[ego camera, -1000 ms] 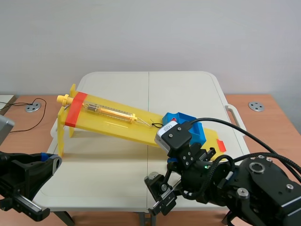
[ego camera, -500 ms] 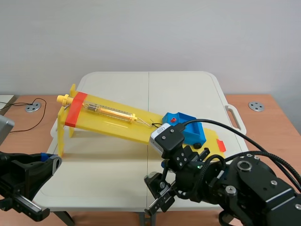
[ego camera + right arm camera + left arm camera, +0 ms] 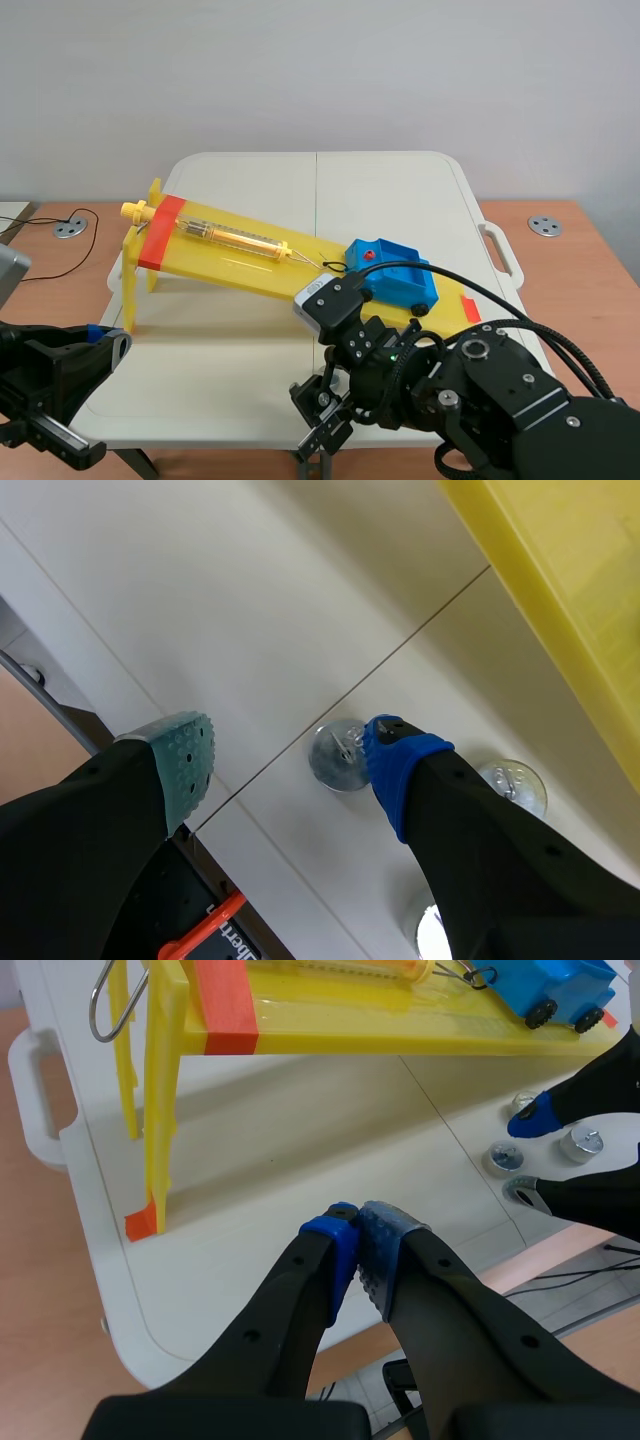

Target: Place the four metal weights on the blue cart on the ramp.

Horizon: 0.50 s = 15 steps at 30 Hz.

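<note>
**Step in hand: pick-up of the first weight**

**Status**
- The right claw [image 3: 290, 765] is released, with its jaws about half open. It is poised low over the near edge of the table [image 3: 240, 340].
- One weight [image 3: 338, 757] lies flat on the table between its fingers, but off centre. It sits just beside the blue pad [image 3: 400, 752] and well apart from the green pad [image 3: 185, 755].
- A second weight [image 3: 517, 785] lies on the far side of the blue-padded finger.
- A third weight [image 3: 432, 932] shows partly beneath that finger. A fourth cannot be confirmed.
- The left claw [image 3: 358, 1245] is clenched on nothing, above the table's left corner and well apart from the weights.
- The blue cart [image 3: 392, 275] stands at the lower end of the yellow ramp [image 3: 230, 245]. No weight is seen on it.

**Recommended procedure**
1. Shift the right claw sideways until the weight is centred between the pads. Closing from the present offset would probably push the weight across the table before it is gripped.
2. Lower the claw until the pads bracket the weight's body. The weight is low and flat, so closing too high is likely to slip over it.
3. Keep the blue-padded finger off the second weight.
4. Close firmly and lift straight up.
5. Carry the weight over the cart and set it down gently. The cart is wheeled and may roll if pushed
</note>
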Each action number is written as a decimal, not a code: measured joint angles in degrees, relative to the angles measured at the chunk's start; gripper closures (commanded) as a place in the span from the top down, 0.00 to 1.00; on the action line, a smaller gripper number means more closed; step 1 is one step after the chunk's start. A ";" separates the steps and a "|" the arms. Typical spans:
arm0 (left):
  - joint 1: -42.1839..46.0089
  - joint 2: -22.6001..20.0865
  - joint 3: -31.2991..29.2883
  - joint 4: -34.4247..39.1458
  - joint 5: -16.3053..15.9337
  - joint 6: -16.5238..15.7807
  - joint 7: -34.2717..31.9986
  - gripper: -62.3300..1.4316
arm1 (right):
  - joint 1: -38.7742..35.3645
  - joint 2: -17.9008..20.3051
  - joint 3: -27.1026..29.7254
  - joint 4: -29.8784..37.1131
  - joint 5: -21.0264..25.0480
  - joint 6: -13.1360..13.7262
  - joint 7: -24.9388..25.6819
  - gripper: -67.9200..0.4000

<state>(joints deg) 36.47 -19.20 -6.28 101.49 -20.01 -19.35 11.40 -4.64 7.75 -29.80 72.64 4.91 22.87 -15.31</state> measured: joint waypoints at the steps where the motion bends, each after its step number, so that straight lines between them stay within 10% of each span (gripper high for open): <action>1: 0.00 0.00 0.00 0.00 0.00 0.00 0.00 0.07 | 0.00 0.00 -0.22 -0.02 0.00 0.02 0.00 0.49; 15: 0.00 0.00 0.00 0.00 0.00 0.00 0.00 0.07 | 0.02 -1.05 -0.44 -2.19 -1.09 -0.90 1.97 0.49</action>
<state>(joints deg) 36.47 -19.20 -6.28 101.49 -20.01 -19.35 11.40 -4.62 6.70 -30.24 70.46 3.81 21.98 -13.34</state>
